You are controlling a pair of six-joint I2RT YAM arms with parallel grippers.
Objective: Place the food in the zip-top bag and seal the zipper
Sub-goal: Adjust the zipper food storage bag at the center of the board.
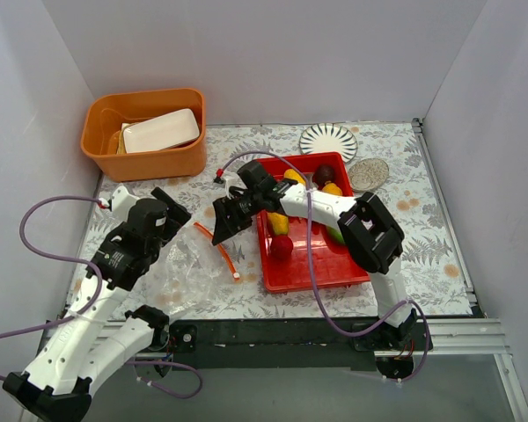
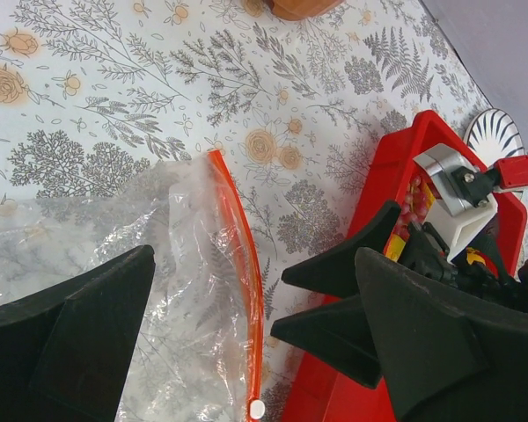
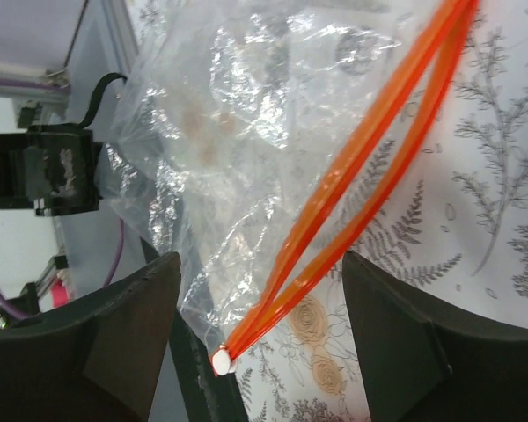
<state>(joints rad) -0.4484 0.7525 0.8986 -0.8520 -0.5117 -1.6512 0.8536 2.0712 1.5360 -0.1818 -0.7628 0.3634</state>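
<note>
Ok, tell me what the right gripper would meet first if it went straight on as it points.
Most likely the zipper of the zip-top bag, lying between the right gripper's open fingers; depth is hard to judge.

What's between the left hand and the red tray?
The right hand, jaws open, and below it the zipper of the zip-top bag. Clearest in the top view; the left wrist view shows both too.

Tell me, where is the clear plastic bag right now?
In the top view, the zip-top bag lies on the table left of centre, just left of the red tray, with its orange zipper edge toward the tray.
</note>
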